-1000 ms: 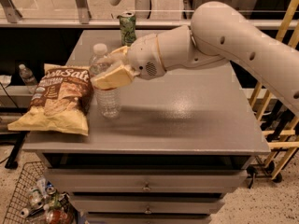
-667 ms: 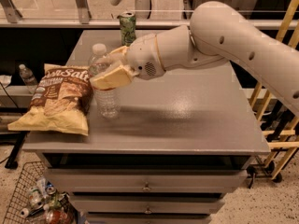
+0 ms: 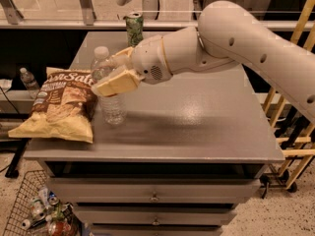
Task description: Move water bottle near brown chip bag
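The water bottle (image 3: 113, 109), clear and ribbed with a white cap, stands upright on the grey table (image 3: 197, 127) at its left side. Its base is just to the right of the brown chip bag (image 3: 61, 104), which lies flat at the table's left front corner. My gripper (image 3: 106, 73) reaches in from the right on a big white arm. Its tan fingers (image 3: 117, 82) are opening around the bottle's upper half, one in front and one behind. The label band is hidden by the front finger.
A green drink can (image 3: 134, 28) stands at the table's far edge, behind the arm. A smaller bottle (image 3: 28, 81) sits on a low shelf to the left. A wire basket (image 3: 24, 215) of litter stands on the floor at front left. A wooden rack (image 3: 290, 132) stands right.
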`<state>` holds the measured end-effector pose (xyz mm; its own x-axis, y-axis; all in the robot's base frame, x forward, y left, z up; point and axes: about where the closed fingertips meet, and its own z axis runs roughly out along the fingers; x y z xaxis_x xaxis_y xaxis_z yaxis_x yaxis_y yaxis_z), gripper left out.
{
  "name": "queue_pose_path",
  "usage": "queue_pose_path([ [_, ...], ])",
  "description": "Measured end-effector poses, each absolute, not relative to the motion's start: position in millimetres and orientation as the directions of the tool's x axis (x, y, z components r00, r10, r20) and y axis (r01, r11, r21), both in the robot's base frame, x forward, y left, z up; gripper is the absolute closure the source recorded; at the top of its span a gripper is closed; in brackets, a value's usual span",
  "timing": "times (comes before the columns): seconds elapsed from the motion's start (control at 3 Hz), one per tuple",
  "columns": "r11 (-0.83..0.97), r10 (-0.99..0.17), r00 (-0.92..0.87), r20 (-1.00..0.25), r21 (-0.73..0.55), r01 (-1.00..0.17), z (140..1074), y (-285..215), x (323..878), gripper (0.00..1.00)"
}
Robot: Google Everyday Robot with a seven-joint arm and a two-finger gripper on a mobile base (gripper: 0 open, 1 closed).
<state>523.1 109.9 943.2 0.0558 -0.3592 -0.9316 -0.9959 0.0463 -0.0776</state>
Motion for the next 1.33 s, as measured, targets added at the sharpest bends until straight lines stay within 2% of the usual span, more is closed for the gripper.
queue_pose_path([
  [0.33,0.042,-0.36,0.058,-0.931,-0.079,-0.996,943.7,112.0,521.7,0.0],
  [1.0,0.056,-0.396,0.063,-0.916,-0.092,-0.994,950.7,95.5,516.4,0.0],
  [1.33,0.112,-0.436,0.027,-0.9,-0.084,-0.99,954.0,53.9,506.1,0.0],
])
